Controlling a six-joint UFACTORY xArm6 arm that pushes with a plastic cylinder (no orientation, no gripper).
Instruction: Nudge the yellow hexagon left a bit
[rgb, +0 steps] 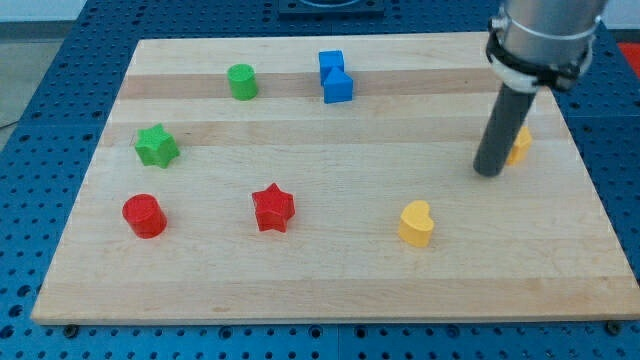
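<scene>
The yellow hexagon lies near the board's right edge, mostly hidden behind my dark rod. My tip rests on the board just left of and slightly below the hexagon, touching or nearly touching it. A yellow heart lies below and to the left of the tip.
A red star and a red cylinder lie at the lower left. A green star and a green cylinder lie at the upper left. A blue block sits at top centre. The wooden board ends close to the hexagon's right.
</scene>
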